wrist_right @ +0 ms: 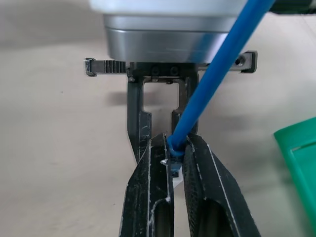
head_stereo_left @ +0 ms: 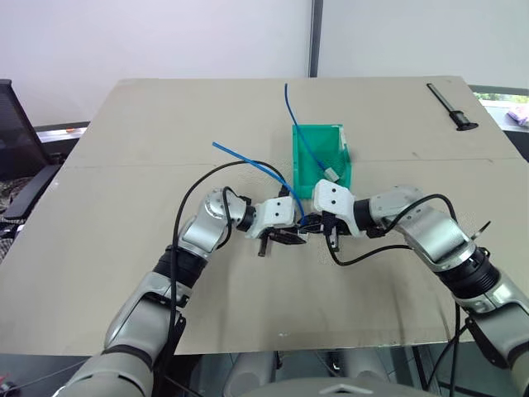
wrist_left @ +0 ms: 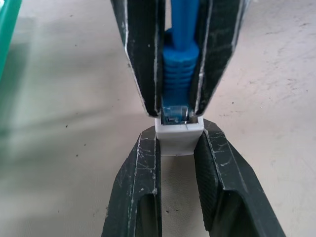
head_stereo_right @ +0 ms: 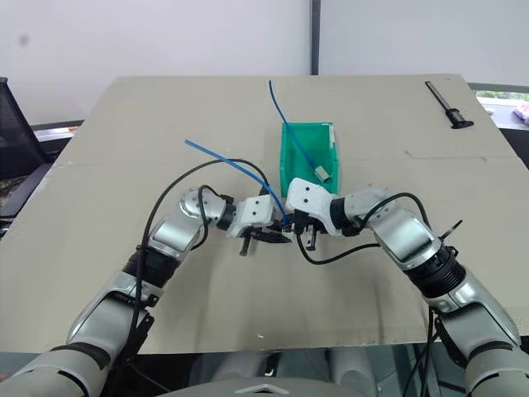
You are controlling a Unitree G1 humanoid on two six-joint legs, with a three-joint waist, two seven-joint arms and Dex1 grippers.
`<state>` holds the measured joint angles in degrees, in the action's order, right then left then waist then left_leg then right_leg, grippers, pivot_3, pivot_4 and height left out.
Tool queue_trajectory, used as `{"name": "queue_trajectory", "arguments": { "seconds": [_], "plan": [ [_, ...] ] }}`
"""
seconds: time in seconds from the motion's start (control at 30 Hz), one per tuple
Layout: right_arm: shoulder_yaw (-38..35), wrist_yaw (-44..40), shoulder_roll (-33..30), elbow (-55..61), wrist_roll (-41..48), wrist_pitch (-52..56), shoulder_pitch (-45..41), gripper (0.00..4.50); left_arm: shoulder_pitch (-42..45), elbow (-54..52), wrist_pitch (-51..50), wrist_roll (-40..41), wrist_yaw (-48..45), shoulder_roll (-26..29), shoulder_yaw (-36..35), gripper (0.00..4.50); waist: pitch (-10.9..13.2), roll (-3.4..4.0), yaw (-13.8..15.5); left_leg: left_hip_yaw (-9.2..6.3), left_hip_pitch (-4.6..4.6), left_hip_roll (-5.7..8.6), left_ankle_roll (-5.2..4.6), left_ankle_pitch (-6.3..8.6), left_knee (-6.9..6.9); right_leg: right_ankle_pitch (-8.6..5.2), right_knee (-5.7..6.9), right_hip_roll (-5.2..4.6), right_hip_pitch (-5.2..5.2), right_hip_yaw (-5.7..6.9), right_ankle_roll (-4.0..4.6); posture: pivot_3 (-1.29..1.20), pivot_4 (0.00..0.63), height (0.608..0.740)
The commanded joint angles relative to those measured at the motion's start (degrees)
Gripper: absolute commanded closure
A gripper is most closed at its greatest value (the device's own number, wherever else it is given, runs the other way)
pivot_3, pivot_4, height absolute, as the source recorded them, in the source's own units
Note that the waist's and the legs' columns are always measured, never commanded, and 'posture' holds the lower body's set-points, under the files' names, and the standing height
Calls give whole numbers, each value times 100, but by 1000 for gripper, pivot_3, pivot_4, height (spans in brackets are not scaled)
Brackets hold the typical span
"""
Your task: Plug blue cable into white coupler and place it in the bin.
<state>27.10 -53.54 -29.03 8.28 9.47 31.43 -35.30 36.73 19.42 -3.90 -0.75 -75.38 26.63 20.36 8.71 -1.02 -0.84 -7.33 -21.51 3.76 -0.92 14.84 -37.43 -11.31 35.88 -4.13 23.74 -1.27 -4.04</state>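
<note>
Now, step: plug [wrist_left: 176,109] entering coupler [wrist_left: 178,138].
Left gripper [head_stereo_left: 291,237]: clamps coupler.
Right gripper [head_stereo_left: 324,232]: pinches cable [wrist_right: 217,69].
Next: seat plug fully, then bin [head_stereo_left: 310,157].

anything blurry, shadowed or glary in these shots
Left wrist view: the white coupler and blue cable plug are sharp, the table behind is soft. Right wrist view: the bin corner is blurred. Left eye view: soft shadows lie under both arms, no harsh glare.

blue cable [wrist_left: 178,74]: ribbed blue boot, clear plug seated at the socket mouth of the white coupler [wrist_left: 178,136], a small white block held above the table. green bin [head_stereo_left: 321,157]: upright just beyond, holding a longer blue cable's end.
</note>
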Motion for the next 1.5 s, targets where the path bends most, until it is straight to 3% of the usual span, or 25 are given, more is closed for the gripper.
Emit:
{"name": "queue_trajectory", "arguments": {
  "seconds": [0.03,0.27,0.3,0.47,0.57,0.67,0.93,0.97,1.0,1.1,1.2,1.33,1.5],
  "plan": [
    [-905,648,293,33,224,-274,360,3502,-70,-493,-235,266,87,-30,-151,4148,7,8,-2,-9,0,-1,0,0,0,1,1,0,-1,0,0,0,150,740],
    [-2267,937,81,2118,1220,389,950,238,-234,-1163,-1399,848,294,117,-597,4148,13,12,3,-18,-31,0,14,-8,0,6,3,-4,31,-3,0,0,150,740],
    [-2441,979,-34,2474,1303,453,1144,79,-245,-1302,-1657,957,396,126,-705,4148,13,12,10,-20,-32,0,15,-7,5,5,0,-4,33,-1,-1,0,150,740],
    [-3042,1701,-381,3507,910,504,2186,79,-40,-2031,-3588,1811,1037,-36,-1340,4148,15,9,26,-19,-45,2,6,1,6,5,-2,-8,42,1,-2,0,150,740],
    [-3405,2289,-390,4188,594,781,3115,79,633,-2048,-5259,2160,1864,-315,-1742,4148,20,1,51,-28,-44,2,4,2,-2,3,1,-8,34,15,-5,0,150,740],
    [-3554,2760,-202,4591,426,974,3746,79,1305,-1728,-6236,2398,2481,-679,-2062,4148,21,-1,51,-25,-26,2,4,1,-4,-12,1,-4,13,17,-28,0,150,740],
    [-3391,3469,194,5136,233,1218,4311,79,2935,651,-6017,1644,3970,-1494,-1808,4148,20,0,2,-14,-16,5,22,-9,-2,-12,0,-2,10,2,-29,0,150,740],
    [-3381,3521,213,5157,209,1196,4353,0,3182,1026,-5887,1586,4041,-1560,-1802,3147,20,0,-2,-12,-17,7,22,-9,-1,-12,0,-1,12,1,-29,0,150,740],
    [-3371,3558,221,5167,192,1176,4381,0,3355,1284,-5783,1559,4075,-1602,-1806,2882,20,0,3,-9,-17,7,22,-9,1,-12,-1,-1,14,0,-29,0,150,740],
    [-3359,3638,248,5172,178,1088,4456,0,3717,1618,-5817,1594,4054,-1562,-1879,1203,23,-1,6,-3,-26,7,30,-14,1,-3,-2,-2,22,0,-15,0,150,740],
    [-3333,3676,251,5172,156,1048,4521,0,3745,1455,-6269,1756,3936,-1399,-1950,27,23,-1,1,10,-27,5,32,-14,3,0,-4,-3,23,-2,-9,0,150,740],
    [-3369,3613,265,5035,223,953,4519,0,3103,-34,-7056,2483,3556,-1008,-2256,27,24,1,-28,15,-25,-1,32,-14,8,-1,0,-2,28,-9,-10,0,150,740],
    [-3624,3360,269,4649,409,569,4578,0,1311,-2187,-5904,2940,3063,-554,-2524,27,23,4,-22,16,-18,-11,34,-15,11,3,2,-3,33,-30,-5,0,150,740]
  ]
}}
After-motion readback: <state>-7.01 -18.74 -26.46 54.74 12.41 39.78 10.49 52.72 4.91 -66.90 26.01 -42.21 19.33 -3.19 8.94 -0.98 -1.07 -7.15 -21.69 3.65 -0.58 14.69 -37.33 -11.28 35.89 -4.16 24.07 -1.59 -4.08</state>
